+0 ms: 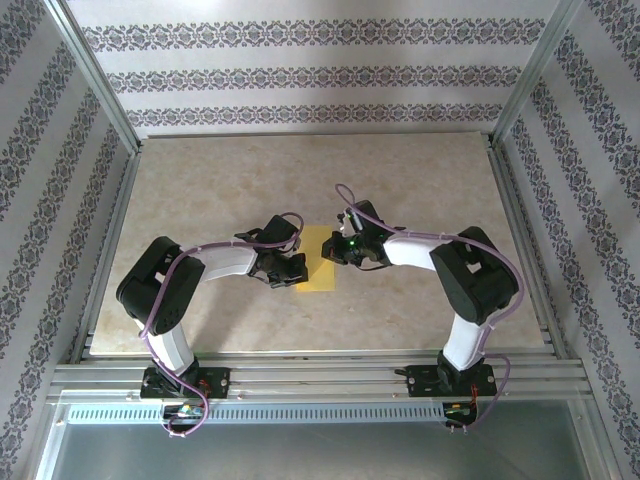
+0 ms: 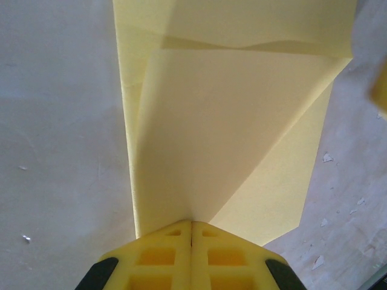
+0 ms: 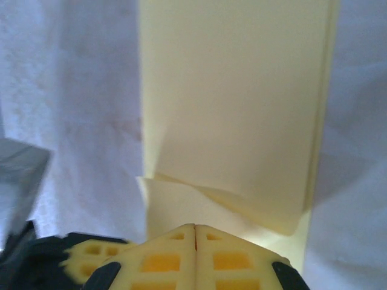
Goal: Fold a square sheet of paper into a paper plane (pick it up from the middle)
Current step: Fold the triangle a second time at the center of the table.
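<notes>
Overlapping, sharply creased yellow paper [image 2: 242, 139]

Top view: left gripper [image 1: 292, 264] and right gripper [image 1: 336, 250] cover the paper's [image 1: 318, 262] side edges; creases too small to read.
Left wrist: paper cut off at top; blurred yellow patch [image 2: 381, 90] at right edge, unidentifiable.
Right wrist: paper cut off at top; blurred grey shape [image 3: 21, 175] lower left.
Unclear whether the closed tips pinch paper.
</notes>
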Controlling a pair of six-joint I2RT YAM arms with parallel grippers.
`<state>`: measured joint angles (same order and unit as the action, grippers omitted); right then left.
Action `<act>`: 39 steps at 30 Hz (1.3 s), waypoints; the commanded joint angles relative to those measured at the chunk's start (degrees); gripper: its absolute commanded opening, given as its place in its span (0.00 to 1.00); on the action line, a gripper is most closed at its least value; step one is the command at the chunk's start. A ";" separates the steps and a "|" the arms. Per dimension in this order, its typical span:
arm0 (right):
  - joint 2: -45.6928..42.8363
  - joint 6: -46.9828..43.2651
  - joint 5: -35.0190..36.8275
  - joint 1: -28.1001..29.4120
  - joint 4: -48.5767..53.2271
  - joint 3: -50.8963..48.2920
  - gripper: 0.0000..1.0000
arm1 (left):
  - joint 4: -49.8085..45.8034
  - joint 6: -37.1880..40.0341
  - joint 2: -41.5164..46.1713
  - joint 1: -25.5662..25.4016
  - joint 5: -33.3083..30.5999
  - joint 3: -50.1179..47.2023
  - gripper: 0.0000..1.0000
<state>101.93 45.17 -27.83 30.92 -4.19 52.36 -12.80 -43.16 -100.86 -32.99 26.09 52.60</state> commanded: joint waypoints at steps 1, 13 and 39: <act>-1.69 -0.67 2.53 1.40 1.25 -1.97 0.00 | -4.35 -0.13 -1.40 -0.14 -1.87 -2.38 0.00; 4.26 0.50 2.87 4.86 1.87 1.19 0.00 | -4.07 -0.17 -1.79 -0.14 -1.56 -2.65 0.00; -3.93 -1.66 2.64 -7.27 4.71 -1.17 0.01 | -1.27 0.21 0.64 -0.14 2.22 -0.83 0.00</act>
<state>102.61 44.73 -26.28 24.10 1.52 52.23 -10.87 -43.13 -100.42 -32.93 26.94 51.57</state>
